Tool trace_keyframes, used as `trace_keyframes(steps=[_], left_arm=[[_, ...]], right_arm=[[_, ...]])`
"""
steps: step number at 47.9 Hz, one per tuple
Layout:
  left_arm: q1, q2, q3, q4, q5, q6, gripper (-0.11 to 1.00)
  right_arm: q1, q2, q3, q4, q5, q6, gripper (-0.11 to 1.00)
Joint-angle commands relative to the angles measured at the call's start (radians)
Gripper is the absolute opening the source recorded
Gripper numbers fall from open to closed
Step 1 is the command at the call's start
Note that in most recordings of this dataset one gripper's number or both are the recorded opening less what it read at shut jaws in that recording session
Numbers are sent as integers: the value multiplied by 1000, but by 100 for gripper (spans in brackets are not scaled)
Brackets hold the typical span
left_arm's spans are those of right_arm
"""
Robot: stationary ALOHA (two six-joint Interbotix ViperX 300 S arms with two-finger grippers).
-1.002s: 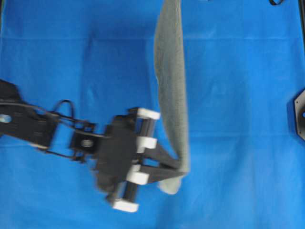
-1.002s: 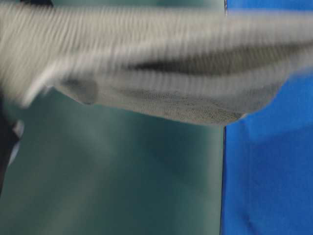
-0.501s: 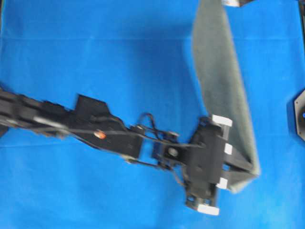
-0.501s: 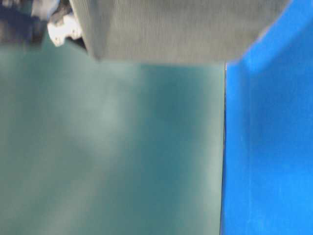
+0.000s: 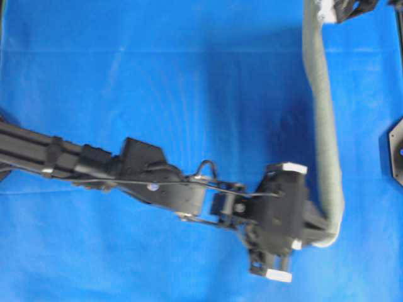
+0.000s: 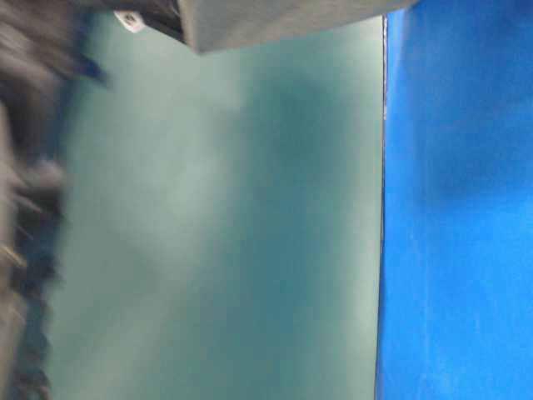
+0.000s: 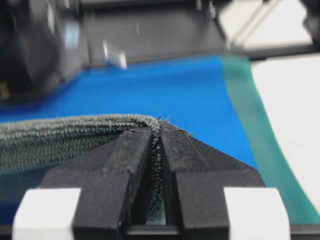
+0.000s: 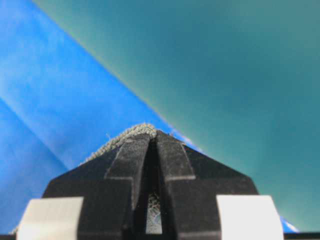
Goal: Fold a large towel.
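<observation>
The towel (image 5: 324, 113) is grey-green and fuzzy, and hangs edge-on as a narrow band above the right side of the blue sheet. It runs from the top edge down to the lower right. My left gripper (image 5: 326, 226) is shut on its lower end. In the left wrist view the towel (image 7: 60, 140) is pinched between the left gripper's (image 7: 160, 125) black fingers. My right gripper (image 5: 334, 9) holds the upper end at the top edge, only partly in view. In the right wrist view the right gripper (image 8: 152, 134) is shut on the towel's hem (image 8: 115, 142). Table-level, the towel (image 6: 275, 17) spans the top.
A bright blue sheet (image 5: 157, 94) covers the table. My left arm (image 5: 126, 173) reaches across it from the left edge past the middle. A black mount (image 5: 393, 151) sits at the right edge. A green surface (image 6: 233, 250) fills the table-level view beside the blue sheet.
The left arm has swept far to the right, carrying the towel's lower end. The towel has turned from a narrow hanging band to a somewhat thinner band. The right gripper has come into view at the top.
</observation>
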Motion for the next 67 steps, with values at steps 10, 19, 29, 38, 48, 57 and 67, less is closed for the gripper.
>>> trace_keyframes(steps=[10, 19, 29, 38, 48, 57, 67], left_arm=[[-87, -210, 356, -5, -83, -285, 3], [-137, -279, 515, -3, -147, -344, 3], [-147, -305, 589, -5, -144, -360, 3], [-132, -310, 598, -3, -127, -359, 11], [-114, -310, 592, 0, -123, -351, 65], [-100, -362, 589, 0, -9, -353, 72], [-63, -503, 609, 6, 166, -347, 72]], right_arm=[[60, 238, -169, -9, -103, -3, 3], [117, 383, -276, -9, -104, -6, 3], [129, 440, -316, -11, -107, -12, 3], [141, 443, -310, -11, -117, -46, 4], [175, 443, -308, -11, -117, -114, 38], [184, 431, -305, -11, -61, -153, 63], [212, 327, -282, -11, 28, -167, 62]])
